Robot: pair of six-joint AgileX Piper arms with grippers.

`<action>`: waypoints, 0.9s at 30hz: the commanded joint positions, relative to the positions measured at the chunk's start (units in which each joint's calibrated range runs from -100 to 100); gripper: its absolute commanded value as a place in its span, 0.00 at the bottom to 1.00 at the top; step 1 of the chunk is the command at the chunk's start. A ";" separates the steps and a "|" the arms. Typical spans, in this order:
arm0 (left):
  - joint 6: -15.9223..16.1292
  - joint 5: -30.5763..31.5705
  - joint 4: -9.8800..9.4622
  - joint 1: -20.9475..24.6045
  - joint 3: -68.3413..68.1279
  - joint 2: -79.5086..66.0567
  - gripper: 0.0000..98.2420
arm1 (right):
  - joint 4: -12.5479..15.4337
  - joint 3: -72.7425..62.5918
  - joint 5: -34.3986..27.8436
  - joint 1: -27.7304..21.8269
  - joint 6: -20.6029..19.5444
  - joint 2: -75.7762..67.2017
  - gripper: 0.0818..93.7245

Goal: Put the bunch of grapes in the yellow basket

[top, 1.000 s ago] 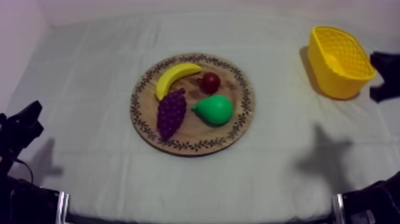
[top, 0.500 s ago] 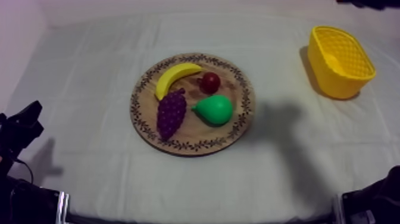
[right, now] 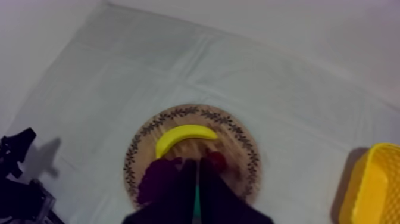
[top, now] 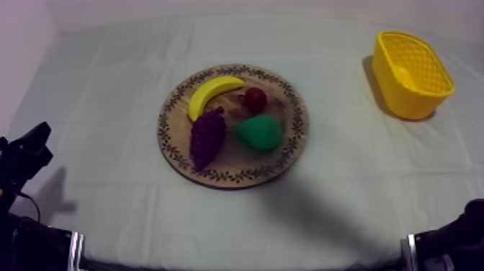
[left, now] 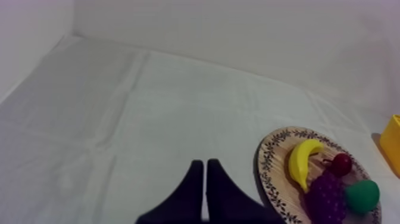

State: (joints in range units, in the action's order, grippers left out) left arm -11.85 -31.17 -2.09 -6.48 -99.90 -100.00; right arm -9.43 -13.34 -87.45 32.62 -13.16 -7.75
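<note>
The right tool (right: 197,162) hangs over the wooden board (top: 234,164), fingers together on nothing; the left tool (left: 205,162), likewise closed, sits low over the desk (left: 119,119). The bunch of grapes (top: 207,137) lies on the board, the yellow basket (top: 403,101) well apart.

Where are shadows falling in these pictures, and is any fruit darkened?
Top view: a soft shadow lies over the round wooden board, dimming the green pear and the purple bunch of grapes, and spreads across the grey-white cloth; the yellow basket shades the cloth toward the board. Left wrist view: the fruit looks evenly lit.
</note>
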 commanded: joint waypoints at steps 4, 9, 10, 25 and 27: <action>0.00 0.05 -0.04 0.00 0.02 0.00 0.00 | -0.41 -8.32 -3.97 1.39 -3.48 7.10 0.00; 0.04 0.05 -0.04 0.00 0.02 0.00 0.00 | -1.16 -15.25 -9.32 3.00 -6.87 12.93 0.00; 0.05 0.05 -0.04 0.00 0.02 0.00 0.00 | -1.11 -16.36 -9.88 3.16 -7.30 14.00 0.00; 0.05 0.05 -0.04 0.00 0.02 0.00 0.00 | 0.63 -16.13 -11.48 6.00 -12.13 25.67 0.00; 0.05 0.05 -0.04 0.00 0.02 0.00 0.00 | 1.11 -14.71 -11.49 6.52 -12.83 26.85 0.00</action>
State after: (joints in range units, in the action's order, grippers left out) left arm -11.78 -31.17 -2.09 -6.48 -99.90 -100.00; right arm -8.42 -28.77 -98.77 38.98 -25.51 18.67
